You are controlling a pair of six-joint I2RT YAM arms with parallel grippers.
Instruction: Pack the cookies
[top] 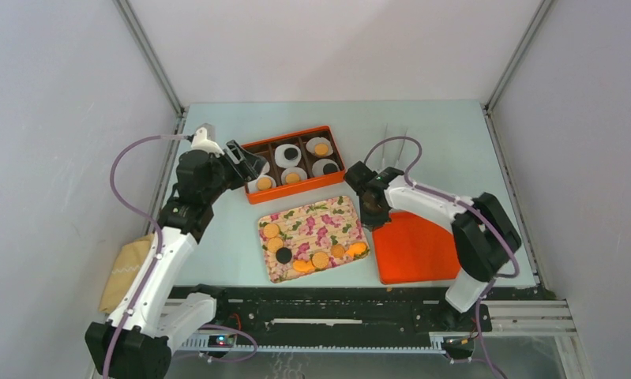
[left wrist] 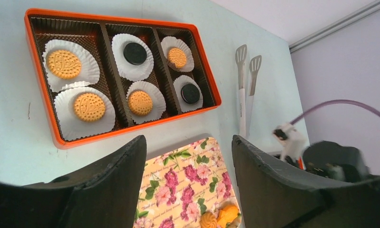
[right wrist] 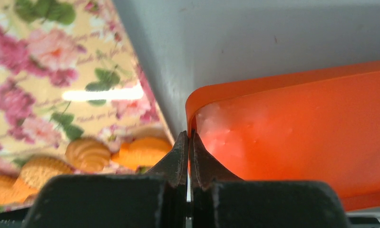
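Top external view: an orange box point(top: 296, 192) sits mid-table point(top: 438, 142), with a floral tray point(top: 320, 221) at its 6 o'clock and an orange lid point(top: 415, 253) at the tray's 3 o'clock. Some of the cookies point(top: 321, 260) lie loose along the tray's rim from 9 o'clock round through 6 to 4 o'clock, golden ones with one dark. Six more rest in white paper liners point(left wrist: 90, 78) inside the box, four golden and two dark. The left gripper point(left wrist: 188, 142) hovers at the box's 9 o'clock end, its jaws spread wide and empty. The right gripper point(right wrist: 188, 137) is at the lid's 10 o'clock corner, jaws closed to a sliver. Whether the rim is caught between them I cannot tell. Tongs point(left wrist: 242, 85) lie at the box's 3 o'clock.
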